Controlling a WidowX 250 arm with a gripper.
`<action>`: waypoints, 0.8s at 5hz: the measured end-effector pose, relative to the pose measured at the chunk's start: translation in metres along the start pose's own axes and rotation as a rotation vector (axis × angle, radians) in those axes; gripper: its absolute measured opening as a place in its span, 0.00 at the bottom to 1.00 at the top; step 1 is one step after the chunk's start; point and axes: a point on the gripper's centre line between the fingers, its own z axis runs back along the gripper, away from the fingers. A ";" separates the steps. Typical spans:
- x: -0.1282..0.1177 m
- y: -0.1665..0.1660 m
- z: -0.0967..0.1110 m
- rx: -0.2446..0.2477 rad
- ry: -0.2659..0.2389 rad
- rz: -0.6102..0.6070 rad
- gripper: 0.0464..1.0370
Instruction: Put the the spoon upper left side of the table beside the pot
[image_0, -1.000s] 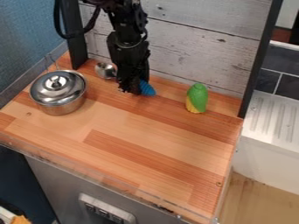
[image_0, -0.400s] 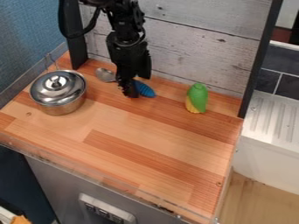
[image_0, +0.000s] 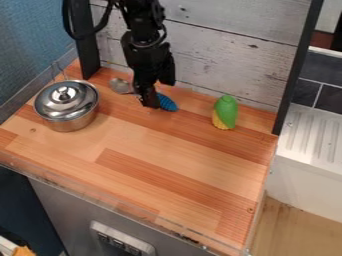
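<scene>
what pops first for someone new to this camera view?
Probably the shiny silver pot with its lid on, at the left of the wooden table, and the bright green and yellow toy corn near the back right. Next, the black arm hanging from the top edge over the spoon, whose silver bowl and blue handle show on either side of the gripper.
</scene>
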 end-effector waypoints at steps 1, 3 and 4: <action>-0.004 -0.008 0.025 -0.058 0.013 -0.036 0.97; -0.006 -0.004 0.047 -0.093 0.006 -0.056 0.96; -0.007 -0.003 0.046 -0.091 0.008 -0.055 0.96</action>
